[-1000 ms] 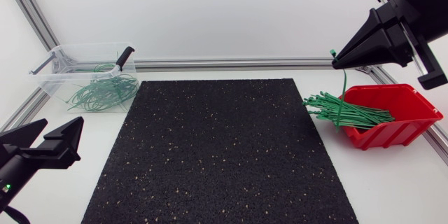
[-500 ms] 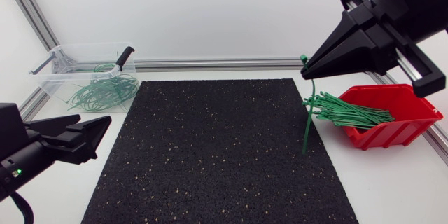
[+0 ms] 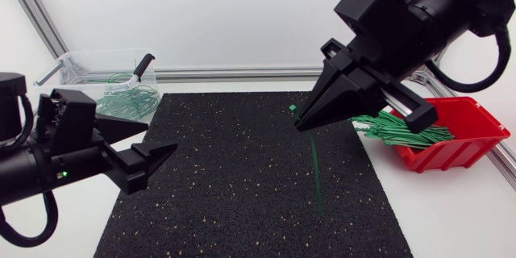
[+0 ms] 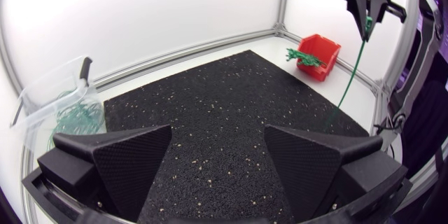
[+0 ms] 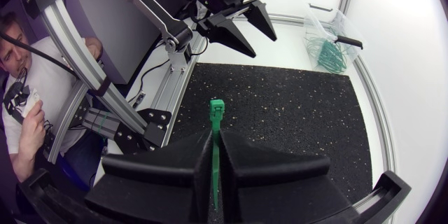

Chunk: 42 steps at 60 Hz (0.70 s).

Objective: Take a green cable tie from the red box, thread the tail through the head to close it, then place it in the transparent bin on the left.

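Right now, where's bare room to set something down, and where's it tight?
Free: the black mat between the left gripper and the cable tie hanging from the right gripper; also the white table in front of the red box. Crowded: the loose ties spilling from that box, and the transparent bin.

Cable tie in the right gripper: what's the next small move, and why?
The right gripper holds the tie near its head; its tail hangs free over the mat. So probably bring the open left gripper to pinch that tail.

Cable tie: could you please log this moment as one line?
right gripper shut on cable tie | left gripper open | unthreaded
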Tool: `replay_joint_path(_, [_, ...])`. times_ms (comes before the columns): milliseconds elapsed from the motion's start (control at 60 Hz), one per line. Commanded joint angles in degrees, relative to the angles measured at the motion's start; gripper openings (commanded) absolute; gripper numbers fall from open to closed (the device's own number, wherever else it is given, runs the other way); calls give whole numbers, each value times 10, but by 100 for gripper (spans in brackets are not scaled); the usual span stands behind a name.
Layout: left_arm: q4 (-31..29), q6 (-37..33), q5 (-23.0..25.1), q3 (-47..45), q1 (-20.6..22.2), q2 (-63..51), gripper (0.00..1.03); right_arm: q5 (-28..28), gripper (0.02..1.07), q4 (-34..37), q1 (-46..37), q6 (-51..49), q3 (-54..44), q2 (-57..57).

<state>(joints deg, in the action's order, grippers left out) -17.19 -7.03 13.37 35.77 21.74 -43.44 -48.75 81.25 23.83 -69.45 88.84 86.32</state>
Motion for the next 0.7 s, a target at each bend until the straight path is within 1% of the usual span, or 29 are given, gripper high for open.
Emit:
replay_joint_path(0, [-4,-72,33,40,12,-46,91,-12,7,12,11,-9,-4,18])
replay_joint_path(117, [-5,-73,82,73,13,-105,92,-28,7,15,20,-21,4,39])
replay_joint_path(200, [-7,-75,111,91,13,-138,92,-44,7,30,20,-40,15,57])
replay_joint_path(233, [-6,-82,129,97,13,-150,92,-55,7,39,20,-52,21,66])
replay_joint_path(300, [9,-88,152,100,12,-166,91,-66,7,54,20,-69,29,77])
replay_joint_path(533, [67,-88,234,98,12,-191,91,-101,7,68,23,-100,51,106])
replay_joint_path(617, [84,-88,241,99,17,-204,91,-109,7,75,24,-110,61,119])
replay_joint_path(667, [87,-88,259,102,19,-213,92,-116,7,86,24,-120,70,131])
replay_joint_path(683, [88,-87,272,102,19,-217,93,-119,7,90,24,-126,73,134])
